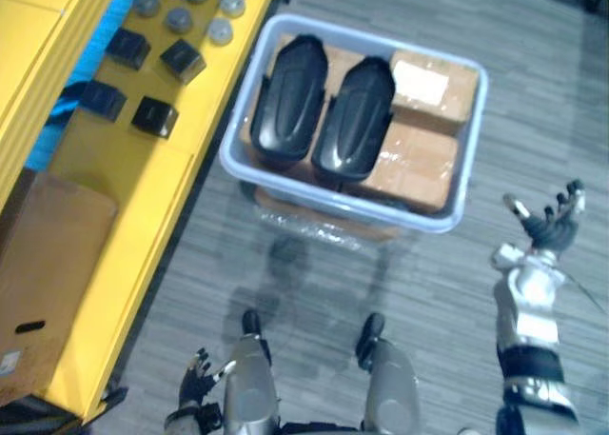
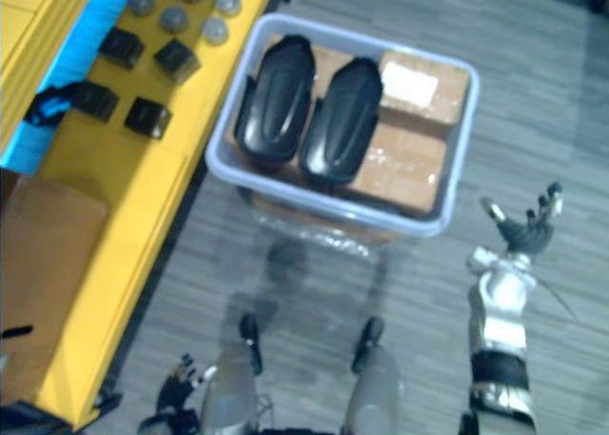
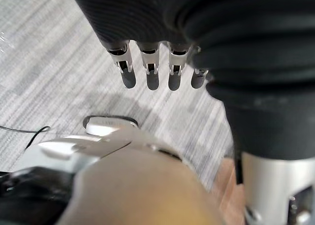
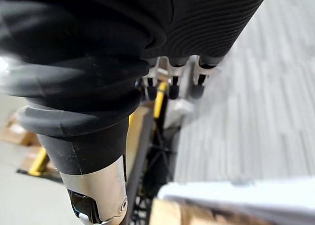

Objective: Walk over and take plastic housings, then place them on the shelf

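- Housings in black plastic, one just beside the other, lie lengthwise in a pale blue-grey bin, resting on top of brown cardboard boxes packed inside it.
- The bin stands on a plastic-wrapped cardboard carton on the grey floor, close to the edge of a yellow shelf, with a strip of floor between.
- On the yellow shelf, small black blocks lie in a loose group, with grey round discs beyond them and a flat brown cardboard box at the near end.
- The right hand is raised over bare floor to the right of the bin, apart from it, its fingers spread and holding nothing.
- The left hand hangs low beside the shelf's near corner; seen from its wrist, its fingers are straight and empty above the floor.
- Neither hand touches the housings.
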Controlling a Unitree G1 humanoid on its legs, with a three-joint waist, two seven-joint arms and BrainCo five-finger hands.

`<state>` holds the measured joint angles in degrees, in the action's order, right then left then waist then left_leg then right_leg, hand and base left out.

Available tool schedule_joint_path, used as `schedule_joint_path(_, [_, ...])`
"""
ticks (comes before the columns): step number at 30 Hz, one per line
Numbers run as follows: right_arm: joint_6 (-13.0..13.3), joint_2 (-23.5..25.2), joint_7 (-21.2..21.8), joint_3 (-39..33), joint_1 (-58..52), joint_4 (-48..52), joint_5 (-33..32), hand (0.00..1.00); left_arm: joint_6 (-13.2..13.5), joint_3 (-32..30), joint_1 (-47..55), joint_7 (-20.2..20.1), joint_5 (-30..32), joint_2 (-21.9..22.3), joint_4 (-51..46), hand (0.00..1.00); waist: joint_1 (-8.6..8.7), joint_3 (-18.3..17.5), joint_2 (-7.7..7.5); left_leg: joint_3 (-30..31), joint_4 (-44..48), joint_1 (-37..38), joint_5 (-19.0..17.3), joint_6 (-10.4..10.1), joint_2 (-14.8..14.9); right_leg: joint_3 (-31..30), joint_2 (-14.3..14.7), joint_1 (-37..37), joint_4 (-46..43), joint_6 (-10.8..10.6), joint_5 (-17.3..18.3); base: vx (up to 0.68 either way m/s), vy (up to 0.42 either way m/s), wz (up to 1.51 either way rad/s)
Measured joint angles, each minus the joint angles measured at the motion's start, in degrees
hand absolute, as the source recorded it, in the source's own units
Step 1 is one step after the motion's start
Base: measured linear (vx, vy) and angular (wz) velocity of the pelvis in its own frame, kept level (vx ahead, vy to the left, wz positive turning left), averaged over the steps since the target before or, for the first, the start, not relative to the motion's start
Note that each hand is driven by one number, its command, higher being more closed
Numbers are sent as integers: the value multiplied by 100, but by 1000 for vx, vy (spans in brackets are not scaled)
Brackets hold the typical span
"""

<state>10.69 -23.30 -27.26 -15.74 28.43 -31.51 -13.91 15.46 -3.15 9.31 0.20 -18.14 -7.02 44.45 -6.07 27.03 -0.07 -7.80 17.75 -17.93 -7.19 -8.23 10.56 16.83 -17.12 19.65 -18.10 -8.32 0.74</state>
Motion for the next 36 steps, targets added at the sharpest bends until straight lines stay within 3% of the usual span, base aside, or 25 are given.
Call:
schedule_joint_path(6, [-56, -810, -237, 596, 1609, -1015, -162, 0, -2, 295, -299, -32, -233, -33, 191, 0, -263, 132, 179, 537, 19, -572, 183, 120, -366, 231, -124, 6, 708, -94, -580, -85, 43, 25])
schedule_joint_path(9, [-56, -837, -394, 845, 2030, -1272, -303, 0, 9, 404, -320, -36, -257, -41, 307, 0, -358, 140, 191, 706, 93, -780, 205, 145, -435, 362, -145, -7, 848, -102, -691, -21, 42, 27])
schedule_joint_path(16, [-100, -847, -439, 1236, 2503, -1475, -343, 0, 60, 455, -388, -107, -439, -24, 461, 0, -562, 154, 207, 885, 130, -832, 209, 151, -535, 365, -174, -86, 982, -115, -759, 6, 11, 7])
schedule_joint_path(26, [-723, -994, -1083, 1365, 3124, -2523, -566, 0, 201, 858, -627, -124, -845, 56, 815, 0, -622, 328, 550, 995, 82, -944, 266, 159, -572, 434, -177, -45, 1027, -129, -772, 2, 0, 3])
schedule_joint_path(30, [-749, -1283, -1394, 1379, 3484, -2817, -640, 0, 244, 1038, -744, -127, -905, 62, 872, 0, -744, 384, 674, 1056, 69, -1057, 305, 151, -580, 505, -177, 31, 1039, -129, -786, -5, 1, 8])
schedule_joint_path(34, [-768, -1357, -1388, 1639, 3636, -2960, -757, 0, 321, 1095, -745, -148, -996, 59, 895, 0, -791, 383, 698, 1080, 69, -1079, 306, 151, -593, 512, -180, 39, 1067, -132, -789, 2, 0, 1])
schedule_joint_path(36, [-860, -1558, -1345, 1805, 3709, -3036, -690, 0, 324, 1225, -781, -162, -1121, 70, 951, 0, -841, 391, 804, 1144, 68, -1149, 305, 151, -613, 555, -184, 62, 1073, -134, -790, -8, 6, 8])
